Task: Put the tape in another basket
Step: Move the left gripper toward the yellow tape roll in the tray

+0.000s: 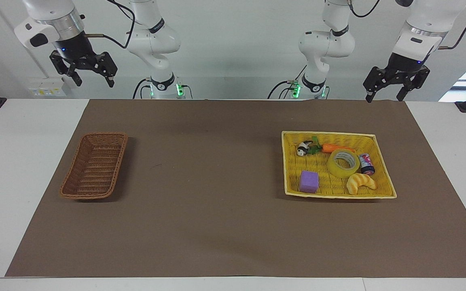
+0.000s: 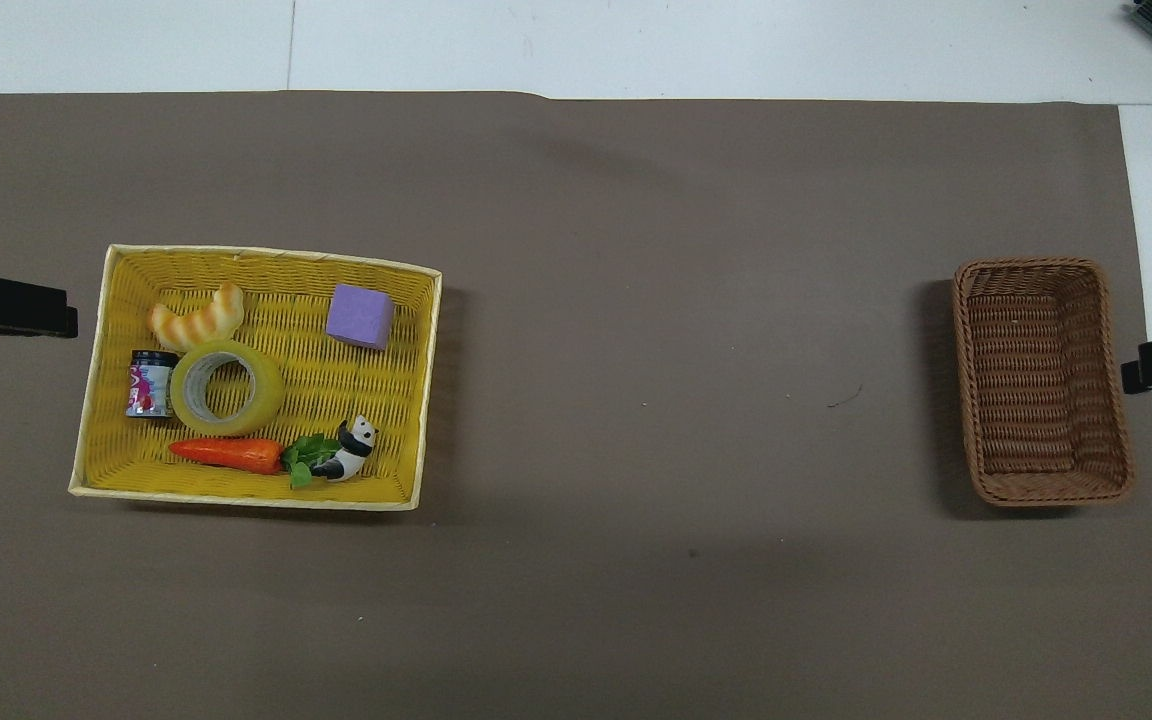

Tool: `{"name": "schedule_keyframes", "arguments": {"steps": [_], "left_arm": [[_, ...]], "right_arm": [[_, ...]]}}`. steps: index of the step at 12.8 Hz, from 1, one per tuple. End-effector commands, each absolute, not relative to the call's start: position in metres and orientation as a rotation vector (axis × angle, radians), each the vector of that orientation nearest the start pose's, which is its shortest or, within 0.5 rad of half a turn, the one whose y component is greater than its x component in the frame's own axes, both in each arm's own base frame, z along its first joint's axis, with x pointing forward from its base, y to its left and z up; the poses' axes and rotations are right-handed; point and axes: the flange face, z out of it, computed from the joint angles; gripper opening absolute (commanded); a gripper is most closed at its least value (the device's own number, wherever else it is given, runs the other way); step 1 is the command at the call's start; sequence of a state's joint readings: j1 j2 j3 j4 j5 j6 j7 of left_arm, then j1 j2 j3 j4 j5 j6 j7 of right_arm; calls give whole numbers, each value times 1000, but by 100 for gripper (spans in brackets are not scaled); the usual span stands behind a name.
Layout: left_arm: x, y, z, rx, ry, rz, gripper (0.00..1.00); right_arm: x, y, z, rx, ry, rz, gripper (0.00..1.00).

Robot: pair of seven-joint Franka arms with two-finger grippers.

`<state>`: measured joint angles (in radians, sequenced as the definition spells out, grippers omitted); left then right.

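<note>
The tape (image 1: pixel 343 163), a yellow translucent ring lying flat, is in the yellow basket (image 1: pixel 330 133) at the left arm's end of the table. It also shows in the overhead view (image 2: pixel 227 388). The dark-brown wicker basket (image 1: pixel 103 134) stands empty at the right arm's end; it also shows in the overhead view (image 2: pixel 1036 265). My left gripper (image 1: pixel 384 97) hangs open and empty high over the mat's edge near its base. My right gripper (image 1: pixel 94 81) hangs open and empty high over the table's edge near the robots, at the right arm's end.
In the yellow basket (image 2: pixel 266 253), around the tape, lie a croissant toy (image 2: pixel 196 318), a small can (image 2: pixel 150 384), a carrot (image 2: pixel 226 453), a panda figure (image 2: pixel 348 450) and a purple cube (image 2: pixel 360 315). A brown mat covers the table between the baskets.
</note>
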<state>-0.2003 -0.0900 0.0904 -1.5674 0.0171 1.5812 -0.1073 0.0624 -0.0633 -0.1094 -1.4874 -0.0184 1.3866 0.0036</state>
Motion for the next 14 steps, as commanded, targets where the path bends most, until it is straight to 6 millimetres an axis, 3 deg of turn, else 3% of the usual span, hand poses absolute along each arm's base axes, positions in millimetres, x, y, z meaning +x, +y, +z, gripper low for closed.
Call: {"name": "schedule_keyframes", "arguments": {"steps": [1,6,14], "left_arm": [[519,-50,682,-3119,23,-156,100],[518,-51,682,-3129,9,-151,100],[516,-51,682,-3131,-2,-155,100]], "right_arm": [[509,-32,680,-3155,87,45,100],[508,-36,685,-3159,94,36,100],[506,-36,676,-3152,57,57,100]]}}
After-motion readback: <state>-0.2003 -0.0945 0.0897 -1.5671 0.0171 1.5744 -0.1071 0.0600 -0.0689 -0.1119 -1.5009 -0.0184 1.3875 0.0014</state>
